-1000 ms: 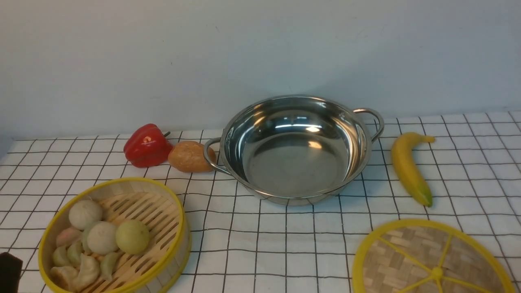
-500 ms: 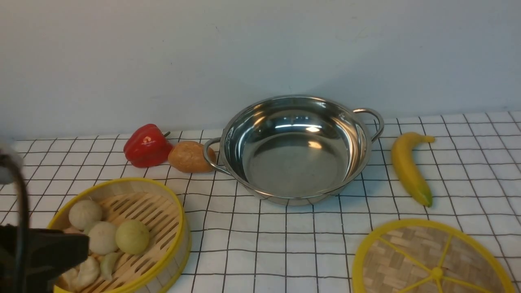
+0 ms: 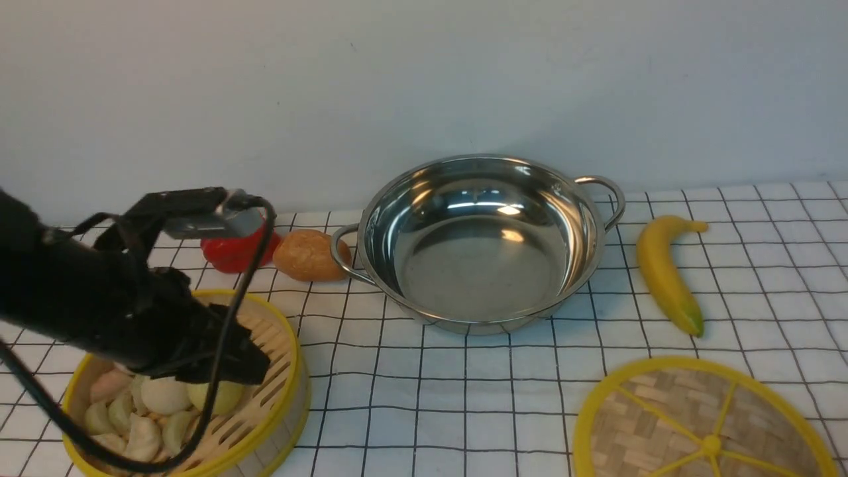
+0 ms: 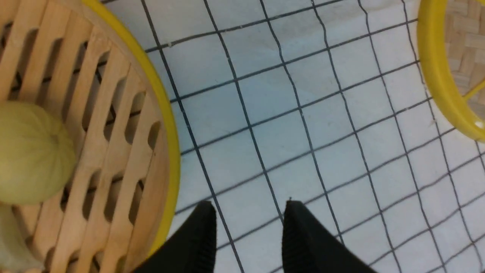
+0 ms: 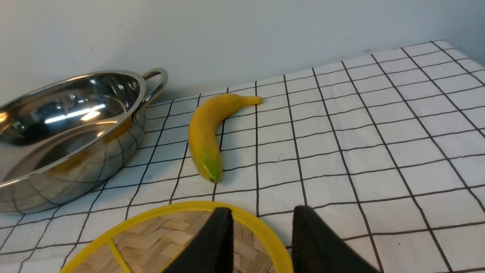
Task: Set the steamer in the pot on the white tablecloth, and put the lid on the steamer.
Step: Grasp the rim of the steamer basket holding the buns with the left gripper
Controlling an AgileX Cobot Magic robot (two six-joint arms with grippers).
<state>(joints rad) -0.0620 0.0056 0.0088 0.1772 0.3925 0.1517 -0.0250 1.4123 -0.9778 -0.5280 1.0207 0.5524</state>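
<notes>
The steamer [image 3: 281,371], a yellow-rimmed bamboo basket holding buns and dumplings, sits at the front left of the white tablecloth [image 3: 424,397]. My left gripper [image 3: 255,371] hovers over its right side. In the left wrist view the left gripper [image 4: 248,206] is open and empty, above cloth just outside the steamer's rim [image 4: 166,125]. The empty steel pot [image 3: 480,242] stands at the middle back. The woven lid [image 3: 702,424] lies flat at the front right. My right gripper [image 5: 261,212] is open above the lid's rim [image 5: 265,231] and does not appear in the front view.
A red pepper [image 3: 228,255], partly hidden by my left arm, and a brown bread roll [image 3: 308,255] lie left of the pot. A banana [image 3: 666,275] lies to its right. A pale wall runs close behind the pot.
My left arm has swung in from the lower left edge and now reaches across the steamer, covering part of it and the pepper. Nothing else has moved.
</notes>
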